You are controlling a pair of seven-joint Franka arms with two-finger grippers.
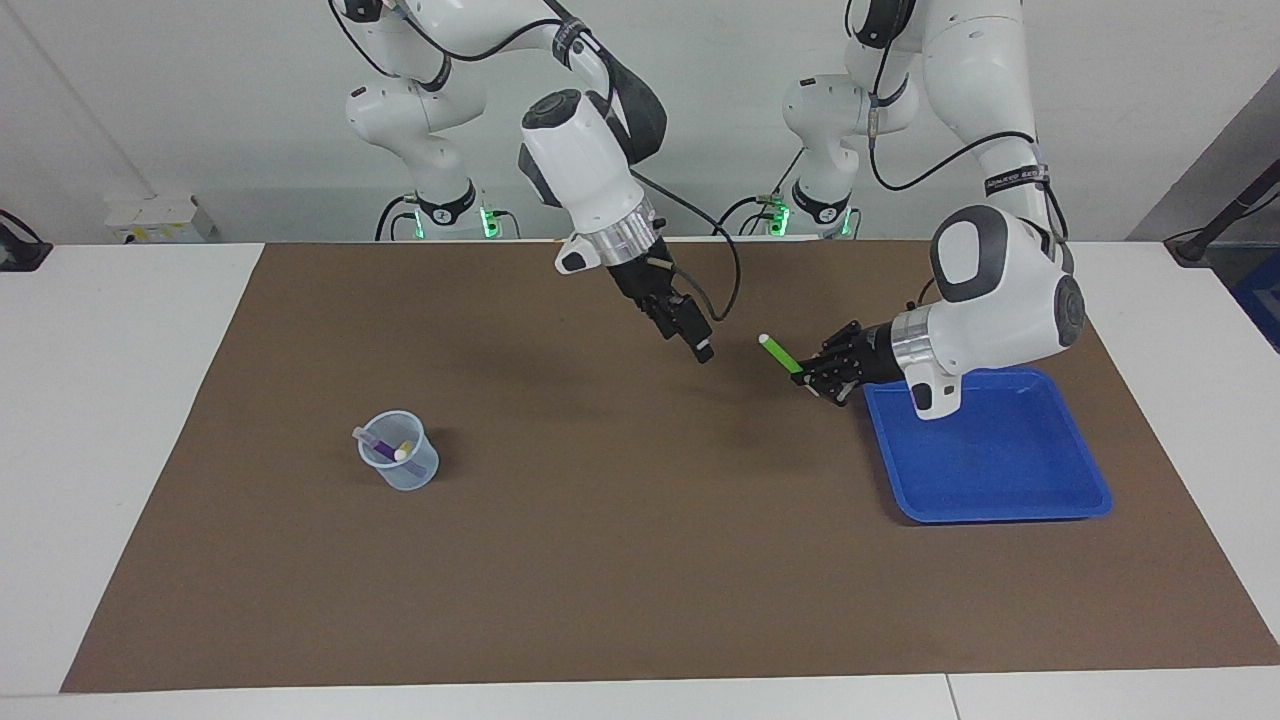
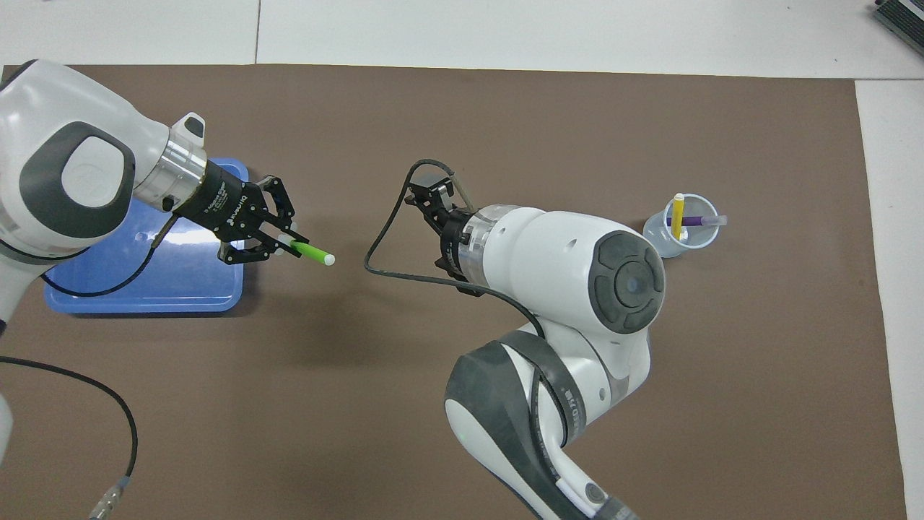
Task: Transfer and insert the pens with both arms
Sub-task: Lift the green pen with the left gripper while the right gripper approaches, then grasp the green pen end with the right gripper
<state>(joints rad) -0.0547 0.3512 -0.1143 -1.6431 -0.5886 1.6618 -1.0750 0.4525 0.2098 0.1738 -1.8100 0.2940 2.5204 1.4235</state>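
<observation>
My left gripper (image 1: pixel 815 378) (image 2: pixel 285 242) is shut on one end of the green pen (image 1: pixel 778 353) (image 2: pixel 312 252). It holds the pen in the air over the mat, just off the blue tray's (image 1: pixel 1000 500) (image 2: pixel 144 302) edge. The pen's free end points toward my right gripper (image 1: pixel 700 349) (image 2: pixel 426 198). That gripper hangs open over the middle of the mat with nothing in it, a short gap from the pen tip. The purple pen (image 1: pixel 378 443) (image 2: pixel 693 221) and the yellow pen (image 1: pixel 404 449) (image 2: pixel 678 215) stand in a clear cup (image 1: pixel 400 470) (image 2: pixel 668 242) toward the right arm's end.
The blue tray holds nothing. A brown mat (image 1: pixel 640 580) covers most of the white table. A black cable (image 2: pixel 86 390) hangs from the left arm, above the mat.
</observation>
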